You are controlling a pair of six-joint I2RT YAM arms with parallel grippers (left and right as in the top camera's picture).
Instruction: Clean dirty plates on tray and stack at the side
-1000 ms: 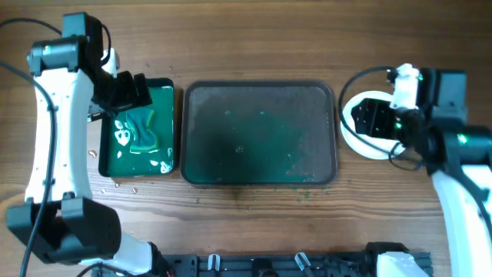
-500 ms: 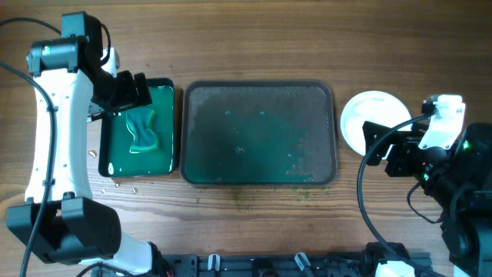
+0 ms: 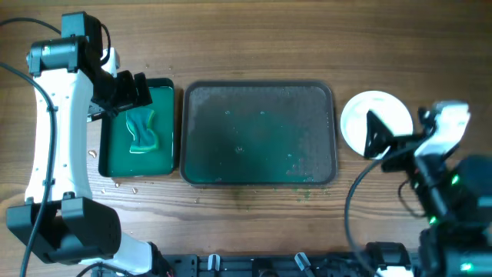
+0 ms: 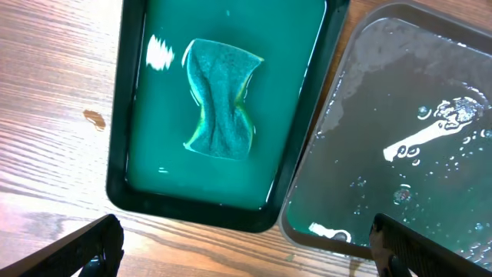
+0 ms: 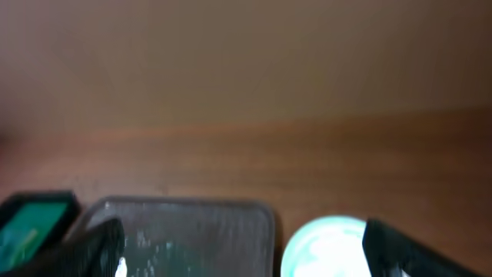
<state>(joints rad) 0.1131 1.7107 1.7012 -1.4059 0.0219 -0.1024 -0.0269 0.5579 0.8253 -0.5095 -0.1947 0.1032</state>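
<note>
The plates [image 3: 367,114] sit as one white stack on the table [image 3: 254,46] just right of the tray [image 3: 259,132], the right end effector [image 3: 382,140] spread wide, holding nothing, over their edge, and the left end effector [image 3: 127,91], likewise released, over the small green-lined tray [image 3: 165,154] on the tray's left.

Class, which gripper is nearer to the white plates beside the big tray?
Right. The right gripper hangs open, partly over the plates; the left gripper is beyond the big tray, above the small green tray.
</note>
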